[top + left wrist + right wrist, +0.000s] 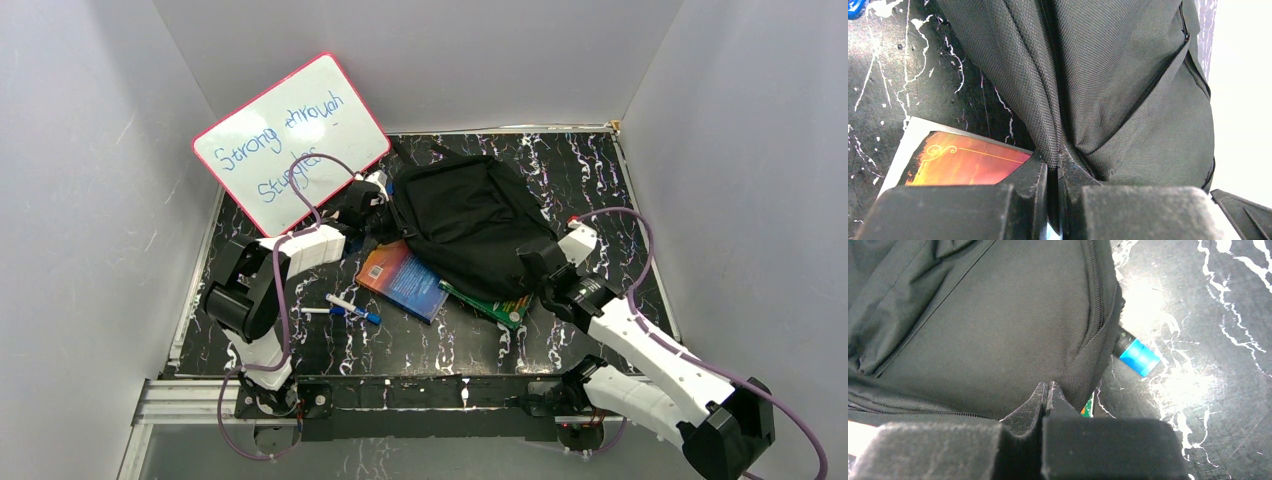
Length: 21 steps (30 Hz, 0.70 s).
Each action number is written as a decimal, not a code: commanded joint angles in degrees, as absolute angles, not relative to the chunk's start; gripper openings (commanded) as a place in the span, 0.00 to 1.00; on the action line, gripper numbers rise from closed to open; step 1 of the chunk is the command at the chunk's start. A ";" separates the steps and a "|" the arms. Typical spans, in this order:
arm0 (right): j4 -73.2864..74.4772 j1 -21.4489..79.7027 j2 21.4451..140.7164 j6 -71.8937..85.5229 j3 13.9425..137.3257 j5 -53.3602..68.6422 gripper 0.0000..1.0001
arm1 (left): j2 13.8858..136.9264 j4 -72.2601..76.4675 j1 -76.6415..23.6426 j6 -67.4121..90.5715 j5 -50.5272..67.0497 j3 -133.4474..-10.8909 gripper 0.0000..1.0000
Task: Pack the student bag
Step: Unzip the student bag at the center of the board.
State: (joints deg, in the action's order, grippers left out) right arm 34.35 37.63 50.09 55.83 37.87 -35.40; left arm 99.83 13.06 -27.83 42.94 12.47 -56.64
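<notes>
The student bag (470, 225) lies slumped in the middle of the black marbled table, its lower edge draped over two books. My left gripper (385, 205) is at the bag's left side. In the left wrist view it (1053, 161) is shut on a raised fold of the bag's woven fabric (1108, 75). My right gripper (540, 265) is at the bag's near right corner. Its tips (1047, 389) are pressed together on the bag's edge (998, 330), with creases running out from them.
A blue and orange book (405, 280) and a green book (497, 306) stick out from under the bag. Two markers (350, 308) lie near the left arm, and another marker (1135, 354) beside the bag. A pink-framed whiteboard (290, 140) leans at the back left.
</notes>
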 commanded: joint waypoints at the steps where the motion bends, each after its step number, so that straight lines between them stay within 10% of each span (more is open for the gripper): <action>1: 40.96 37.47 51.72 57.31 41.98 -48.62 0.00 | 98.11 10.97 -25.50 38.77 9.08 -58.19 0.00; 11: 13.34 37.25 41.27 29.78 38.32 -40.94 0.00 | 96.69 8.35 -24.96 36.68 9.20 -58.65 0.00; 16: -4.26 37.20 33.69 20.36 31.73 -23.02 0.00 | 95.28 5.81 -24.96 35.26 15.02 -61.31 0.44; 21: -2.82 37.20 37.98 19.21 34.34 -14.85 0.00 | 88.92 8.62 -24.96 31.80 20.92 -60.43 0.61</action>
State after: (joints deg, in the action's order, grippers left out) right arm 4.93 37.47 34.89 24.82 32.03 -24.01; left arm 96.55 7.79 -24.99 35.94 16.08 -59.02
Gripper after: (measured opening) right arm 0.017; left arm 0.592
